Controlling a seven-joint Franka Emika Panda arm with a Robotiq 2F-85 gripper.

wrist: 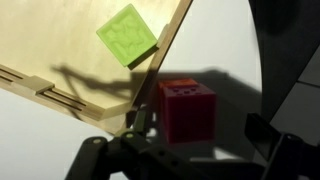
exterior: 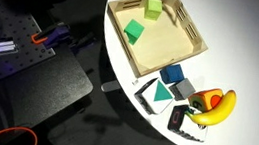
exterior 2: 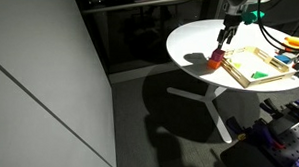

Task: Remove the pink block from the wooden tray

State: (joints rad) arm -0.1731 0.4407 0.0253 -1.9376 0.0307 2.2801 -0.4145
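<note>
The pink block (wrist: 187, 108) was recorded on an orange block, outside the wooden tray (wrist: 60, 50) and just beside its corner rim. The gripper (wrist: 200, 124) was observed spread wide above the block, its fingers not yet down around the sides; no clamping was seen. A green block (wrist: 128, 35) was noted inside the tray.

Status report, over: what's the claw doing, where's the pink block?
Gripper open over pink block. Block on orange block, just outside wooden tray. Green block inside tray, not obstructing.
</note>
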